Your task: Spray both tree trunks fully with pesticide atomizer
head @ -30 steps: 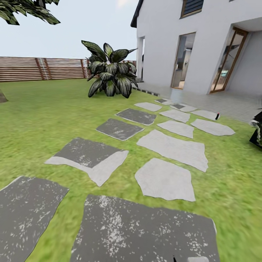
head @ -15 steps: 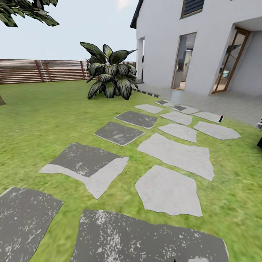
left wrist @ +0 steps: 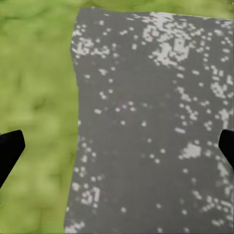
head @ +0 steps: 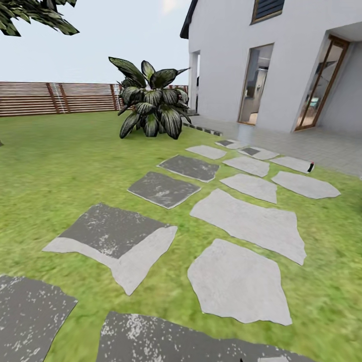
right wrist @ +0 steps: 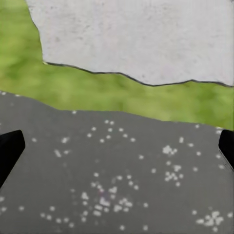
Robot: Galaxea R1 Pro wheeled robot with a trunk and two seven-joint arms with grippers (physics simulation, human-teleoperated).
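1. A small dark bottle with a red tip, judged to be the atomizer [head: 311, 167], is seen lying at the far right end of the stepping stones [head: 249, 221], by the patio [head: 301, 143] edge.
2. It is too small for detail; it is expected to be light, rigid and smooth, best held around the body.
3. Its long axis appears tilted, red end uppermost.
4. The left gripper [left wrist: 117, 148] and right gripper [right wrist: 117, 148] are both spread wide, empty, above the stones.

Matte black fingertips [left wrist: 9, 151] of the left end effector [left wrist: 117, 151] poke in, blunt and wedge-shaped, plain, unmarked. The right end effector [right wrist: 117, 151] matches: dark, angular fingertips [right wrist: 9, 148], smooth black surfaces.
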